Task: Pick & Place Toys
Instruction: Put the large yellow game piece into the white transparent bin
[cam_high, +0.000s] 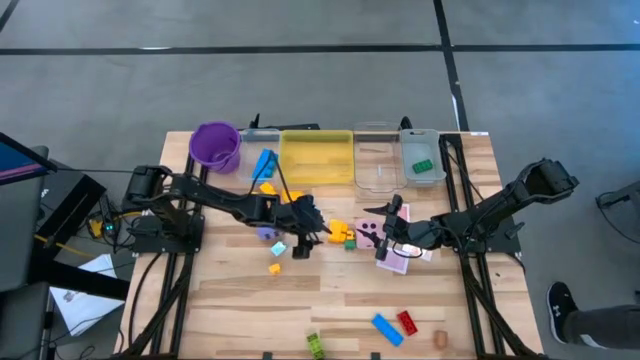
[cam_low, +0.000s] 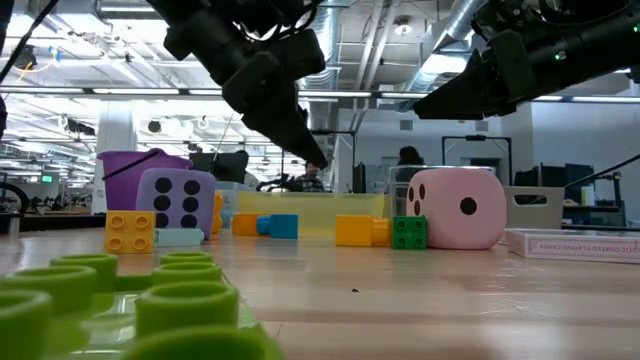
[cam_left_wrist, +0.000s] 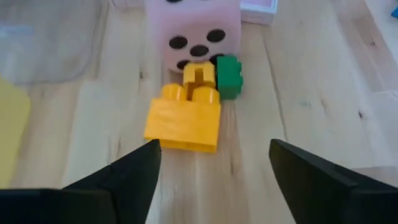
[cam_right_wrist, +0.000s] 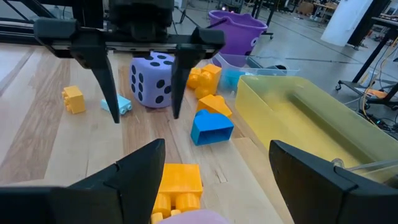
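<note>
My left gripper (cam_left_wrist: 214, 146) hangs open well above the table, pointing down at a slant. A yellow block (cam_left_wrist: 183, 118) lies on the wood just beyond its fingertips, in line with the gap between them. Behind that block sit a small yellow block (cam_left_wrist: 199, 74), a green block (cam_left_wrist: 228, 78) and the pink die (cam_left_wrist: 196, 31). From the right wrist view the left gripper (cam_right_wrist: 144, 115) stands in front of the purple die (cam_right_wrist: 152, 81). My right gripper (cam_right_wrist: 217, 149) waits open above the pink die (cam_high: 372, 232), with pink cards (cam_high: 400, 262) beside it.
Along the far edge stand a purple cup (cam_high: 215, 145), a yellow tray (cam_high: 316, 158) and clear trays (cam_high: 378, 165), one with a green block (cam_high: 422, 165). Orange blocks (cam_right_wrist: 205, 78) and a blue block (cam_right_wrist: 211, 127) lie near the yellow tray. More blocks (cam_high: 387, 328) lie at the near edge.
</note>
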